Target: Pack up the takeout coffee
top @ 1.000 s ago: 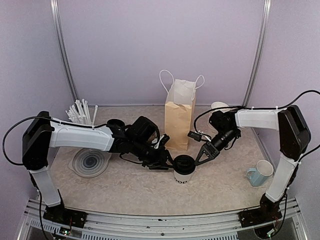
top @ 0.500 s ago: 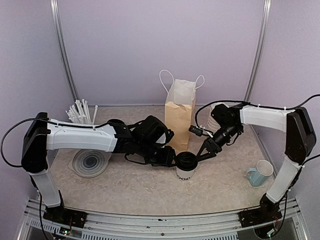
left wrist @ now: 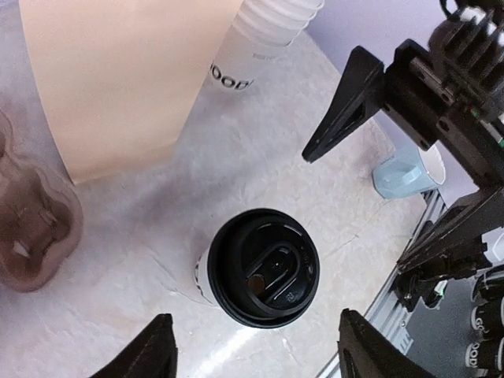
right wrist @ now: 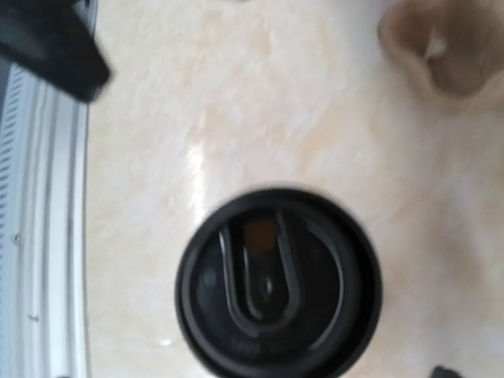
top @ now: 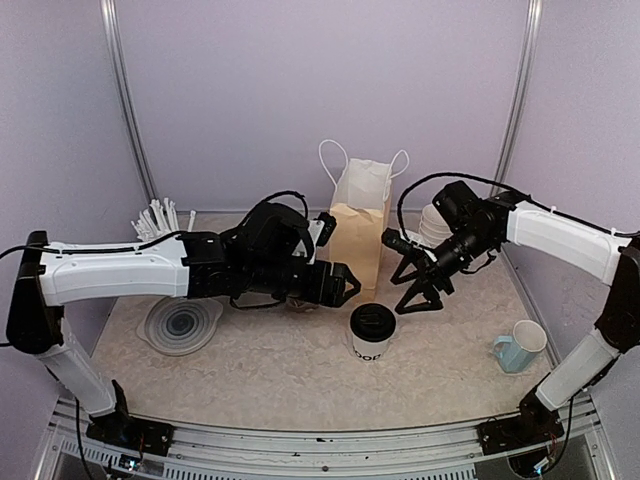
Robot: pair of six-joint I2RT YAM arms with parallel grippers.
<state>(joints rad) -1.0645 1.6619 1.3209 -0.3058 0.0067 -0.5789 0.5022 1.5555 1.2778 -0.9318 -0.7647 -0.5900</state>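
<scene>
Near the middle of the table (top: 270, 375), one lidded coffee cup (top: 371, 333) stands upright, black lid on, lettering low on its white wall. It sits just in front of the paper bag (top: 357, 240), apart from it, touched by nothing.

- Left gripper (top: 340, 286): hangs above and left of the cup, fingers apart, nothing between them. Its wrist view looks at a slant on the lid.
- Right gripper (top: 420, 303): hangs above and right of the cup, fingers splayed wide, empty.
- Bag: upright at the far side, top open, white inside showing. Contents hidden from me.
- Only this one lidded cup in sight; whether another is already bagged I cannot tell.
- Stack of lidless cups (left wrist: 264, 31) to the right of the bag, light blue mug (top: 520, 345) near right; neither concerns the job.

Judgement: the cup looks not quite ready for packing, its sip hole still open, and the step in hand is finishing the lid. Next move calls for the right gripper to go to the top of the lid, with the cup left standing; only later does one gripper drop around the paper wall below the lid, close gently so the wall does not buckle, then carry the cup upright over the bag's rim and lower it in. The bag is light and may tip if nudged.
</scene>
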